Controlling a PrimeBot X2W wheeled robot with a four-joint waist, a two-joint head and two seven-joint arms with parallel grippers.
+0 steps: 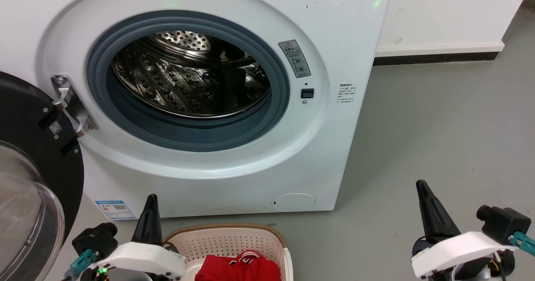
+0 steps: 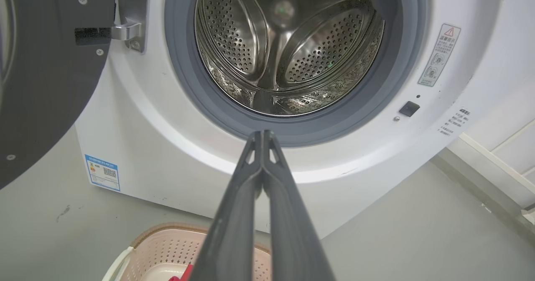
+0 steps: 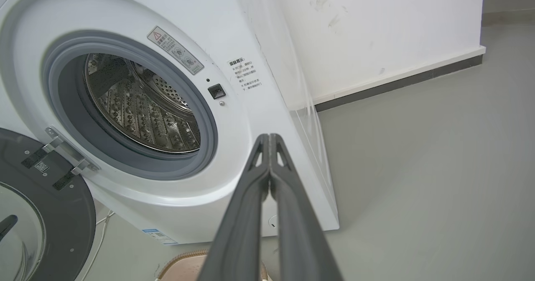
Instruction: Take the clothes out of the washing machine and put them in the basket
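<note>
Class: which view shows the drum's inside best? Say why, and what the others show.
Left wrist view: it looks straight into the drum, showing its perforated back and sides. Head view sees its lower wall from above; right wrist view, a slanted slice.

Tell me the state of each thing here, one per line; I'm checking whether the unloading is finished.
washing machine: door open, no clothes visible in the drum.
basket: upright on the floor, holding red clothes.
left gripper: shut, empty.
right gripper: shut, empty.
</note>
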